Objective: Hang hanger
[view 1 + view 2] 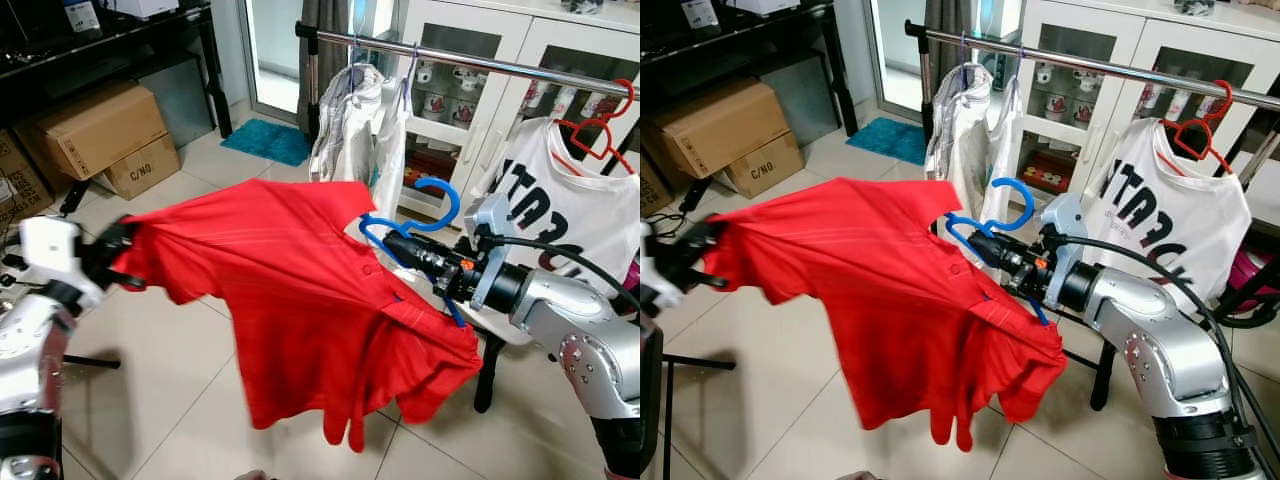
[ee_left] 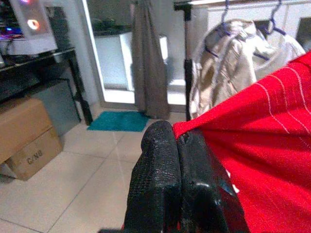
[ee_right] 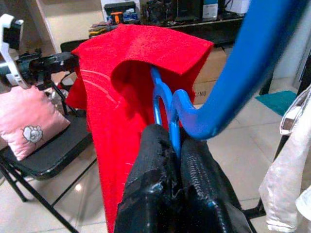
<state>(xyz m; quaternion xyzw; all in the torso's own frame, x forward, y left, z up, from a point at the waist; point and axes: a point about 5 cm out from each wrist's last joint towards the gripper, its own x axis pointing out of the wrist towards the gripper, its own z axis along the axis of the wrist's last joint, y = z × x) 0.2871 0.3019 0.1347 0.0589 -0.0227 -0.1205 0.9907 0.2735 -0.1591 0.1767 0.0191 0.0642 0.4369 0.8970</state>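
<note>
Right gripper clamps blue hanger; left gripper pinches red shirt sleeve

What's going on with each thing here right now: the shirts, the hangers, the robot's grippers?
Red polo shirt: on the blue hanger, stretched out in the air, off the rail.
Blue hanger: held at its neck, hook free, not yet hung.
Right gripper: shut on the blue hanger.
Left gripper: shut on the shirt's sleeve.
Clothes rail: carrying hung clothes.
White printed T-shirt: hanging on a red hanger.
Pale garments: hanging on the rail.
</note>
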